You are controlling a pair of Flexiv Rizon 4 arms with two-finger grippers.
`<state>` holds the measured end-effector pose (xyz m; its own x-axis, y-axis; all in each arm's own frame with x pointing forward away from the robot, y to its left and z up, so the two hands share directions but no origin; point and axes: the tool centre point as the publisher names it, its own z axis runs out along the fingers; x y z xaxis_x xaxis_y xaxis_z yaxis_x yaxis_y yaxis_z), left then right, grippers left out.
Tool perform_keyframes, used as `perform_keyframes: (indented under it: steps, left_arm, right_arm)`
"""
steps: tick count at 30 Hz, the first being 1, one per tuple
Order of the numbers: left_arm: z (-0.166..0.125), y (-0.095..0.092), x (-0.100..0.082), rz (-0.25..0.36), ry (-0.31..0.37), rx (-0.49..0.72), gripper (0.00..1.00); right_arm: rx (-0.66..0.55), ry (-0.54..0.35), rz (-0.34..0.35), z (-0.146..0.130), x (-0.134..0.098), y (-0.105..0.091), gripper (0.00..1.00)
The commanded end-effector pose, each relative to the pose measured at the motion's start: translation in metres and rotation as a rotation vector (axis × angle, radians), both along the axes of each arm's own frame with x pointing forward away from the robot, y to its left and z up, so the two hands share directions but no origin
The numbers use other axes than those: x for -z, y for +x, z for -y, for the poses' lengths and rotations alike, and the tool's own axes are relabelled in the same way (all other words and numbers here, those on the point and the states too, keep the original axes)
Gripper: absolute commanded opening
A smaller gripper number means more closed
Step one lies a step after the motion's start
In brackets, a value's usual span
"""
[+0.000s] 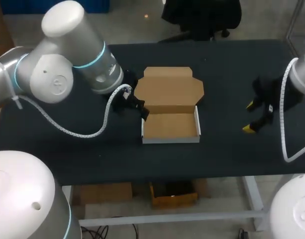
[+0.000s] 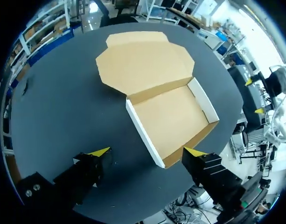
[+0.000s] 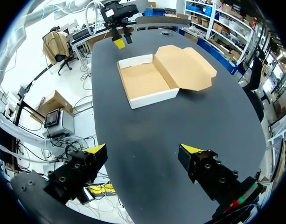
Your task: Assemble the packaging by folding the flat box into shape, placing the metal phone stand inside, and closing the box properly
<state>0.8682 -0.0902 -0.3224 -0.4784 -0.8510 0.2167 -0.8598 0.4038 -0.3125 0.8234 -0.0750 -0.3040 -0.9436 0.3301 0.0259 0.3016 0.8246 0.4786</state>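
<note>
Looking down at a black surface (image 1: 227,64) with a cardboard box (image 1: 170,125) parked pretty much dead centre. Already folded up into shape, with low white walls outside and plain brown inside. Hinged along its 12 o'clock edge is the lid (image 1: 168,88), flopped wide open and lying flat on the surface, side tabs sticking out.

Spotting the left gripper (image 1: 139,107) at the box's 9 o'clock, just beside the left wall, fingers spread wide and pinching nothing. From its own wrist view, seeing one corner of the box sitting between the two yellow tips. Can't tell whether anything actually touches there or just hangs over it.

Finding the right gripper (image 1: 249,117) way out at the box's 3 o'clock, well apart from it. Also spread open, with only bare surface between the fingers. From that wrist, seeing the box well ahead of the fingers, with the left gripper just past its far side.
</note>
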Motion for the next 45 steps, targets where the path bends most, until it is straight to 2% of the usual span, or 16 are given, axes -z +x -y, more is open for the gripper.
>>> perform_keyframes:
  steps: [1,7,11,16,22,24,31,36,41,45]
  left_arm:
    - [-0.024,-0.016,-0.019,0.059,-0.113,0.088,1.0]
    - [-0.041,-0.025,-0.037,0.11,-0.127,0.205,1.0]
    - [-0.049,-0.032,-0.044,0.147,-0.107,0.333,1.0]
    - [-0.059,-0.04,-0.049,0.172,-0.079,0.372,1.0]
    - [-0.068,-0.049,-0.052,0.198,-0.005,0.422,1.0]
    - [-0.072,-0.053,-0.053,0.195,-0.013,0.437,1.0]
    - [-0.09,-0.063,-0.066,0.173,-0.01,0.364,1.0]
    - [-0.102,-0.067,-0.08,0.15,0.002,0.304,1.0]
    - [-0.116,-0.066,-0.092,0.105,0.014,0.23,1.0]
    - [-0.124,-0.069,-0.101,0.067,0.052,0.159,1.0]
  right_arm:
    - [-0.003,0.015,0.002,0.002,-0.001,-0.001,1.0]
    - [-0.002,0.029,0.006,0.003,-0.002,-0.001,1.0]
    - [-0.003,0.042,0.009,0.003,-0.002,-0.002,1.0]
    - [0.003,0.056,0.007,0.002,-0.002,-0.002,1.0]
    - [0.02,0.089,0.01,0.003,-0.003,-0.003,1.0]
    - [0.041,0.103,-0.012,0.004,-0.003,-0.003,1.0]
    - [0.16,0.129,-0.072,0.014,-0.007,-0.005,1.0]
    - [0.329,0.109,-0.139,0.027,-0.018,-0.002,1.0]
    - [0.437,0.082,-0.148,0.037,-0.033,0.0,1.0]
    - [0.548,0.039,-0.154,0.048,-0.044,-0.002,1.0]
